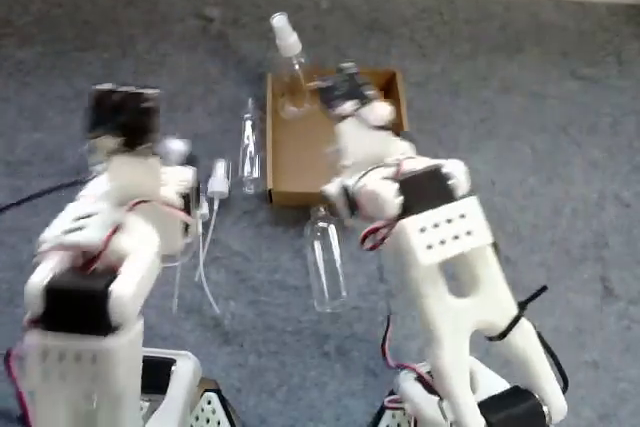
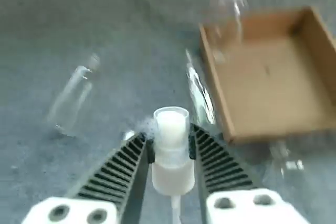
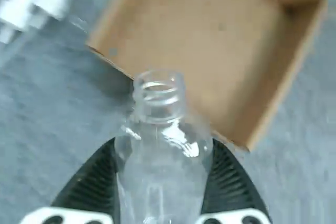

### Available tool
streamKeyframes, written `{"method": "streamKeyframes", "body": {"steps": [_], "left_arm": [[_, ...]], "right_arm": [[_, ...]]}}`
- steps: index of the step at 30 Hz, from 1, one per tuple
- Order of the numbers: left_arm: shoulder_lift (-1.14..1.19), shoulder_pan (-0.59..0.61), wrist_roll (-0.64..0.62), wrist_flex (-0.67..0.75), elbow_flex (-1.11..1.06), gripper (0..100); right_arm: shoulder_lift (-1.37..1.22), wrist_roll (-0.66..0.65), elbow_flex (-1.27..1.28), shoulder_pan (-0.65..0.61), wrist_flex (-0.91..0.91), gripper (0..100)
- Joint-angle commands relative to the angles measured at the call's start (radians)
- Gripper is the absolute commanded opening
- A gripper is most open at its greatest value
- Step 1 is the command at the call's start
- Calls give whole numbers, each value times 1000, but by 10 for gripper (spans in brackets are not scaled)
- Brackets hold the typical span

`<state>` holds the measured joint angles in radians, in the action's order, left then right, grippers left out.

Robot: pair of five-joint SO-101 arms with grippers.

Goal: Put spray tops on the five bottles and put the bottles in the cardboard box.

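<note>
found left gripper clamped on spray top, cap end outward | found right gripper closed round uncapped bottle, long axis along jaws, open neck pointed away over cardboard box rim | judged top due rightward, toward box side, to meet that neck

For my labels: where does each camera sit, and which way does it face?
High view: above, behind the arms; looks down at the table; both arms show.
Left wrist view: on that wrist; looks past the left gripper, shut on a spray top.
Right wrist view: on that wrist; looks past the right gripper, shut on a bottle.
Shared: all show the box.
</note>
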<state>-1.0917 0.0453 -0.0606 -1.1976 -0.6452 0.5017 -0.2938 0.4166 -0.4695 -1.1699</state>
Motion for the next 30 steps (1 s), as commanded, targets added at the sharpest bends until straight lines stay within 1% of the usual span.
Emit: {"method": "streamKeyframes", "body": {"steps": [1,6,9,14,17,20,24,27,30], "left_arm": [[-153,150,-94,115,54,4],[-252,255,-304,172,50,4],[-288,266,-417,187,50,4],[-298,265,-531,230,50,4],[-298,259,-540,238,48,4],[-303,205,-539,245,13,4],[-305,127,-535,295,-45,4],[-306,120,-535,339,-68,4],[-305,117,-535,325,-73,4]], "right_arm": [[50,12,-1,-140,104,2],[51,12,102,-282,211,2],[51,8,199,-349,291,2],[147,11,346,-398,392,2],[246,11,409,-409,409,2],[321,11,444,-409,407,2],[358,12,475,-410,407,2],[358,12,496,-412,407,2],[363,12,499,-412,407,2]]}}
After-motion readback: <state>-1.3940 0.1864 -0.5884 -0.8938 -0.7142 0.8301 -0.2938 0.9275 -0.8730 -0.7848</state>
